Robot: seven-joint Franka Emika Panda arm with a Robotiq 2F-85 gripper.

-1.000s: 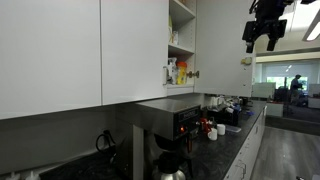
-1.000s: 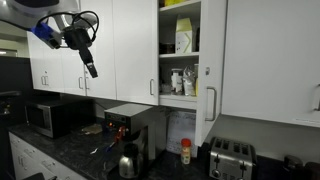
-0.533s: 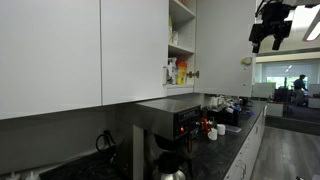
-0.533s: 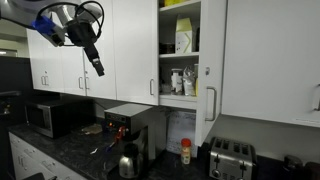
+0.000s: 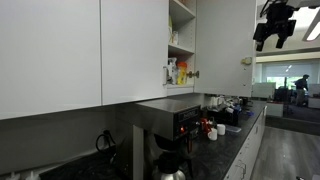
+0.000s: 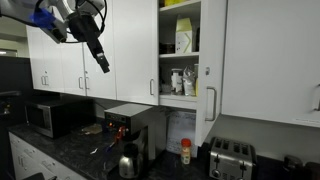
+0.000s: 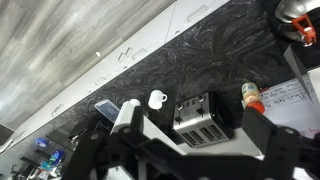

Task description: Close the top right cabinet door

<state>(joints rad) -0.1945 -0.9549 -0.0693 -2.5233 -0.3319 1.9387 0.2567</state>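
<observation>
The top right cabinet door (image 6: 214, 60) is white and stands swung open, with its silver bar handle (image 6: 210, 103) near the lower corner. It also shows in an exterior view (image 5: 222, 50), beside the open shelves. The shelves (image 6: 180, 60) hold boxes and bottles. My gripper (image 6: 102, 62) hangs in the air in front of the closed white doors, well to the side of the open door and apart from it. It also shows at the top edge of an exterior view (image 5: 270, 38). In the wrist view the fingers (image 7: 190, 160) are spread wide with nothing between them.
Below on the dark stone counter (image 6: 70, 150) are a coffee machine (image 6: 128, 125), a kettle (image 6: 128, 162), a microwave (image 6: 45, 117), a toaster (image 6: 230, 158) and a red-capped bottle (image 6: 185, 151). The wrist view looks down on the toaster (image 7: 205, 118) and a white mug (image 7: 157, 99).
My gripper has moved along the cabinet fronts toward the open door, rising slightly. The door and the things on the counter have not moved.
</observation>
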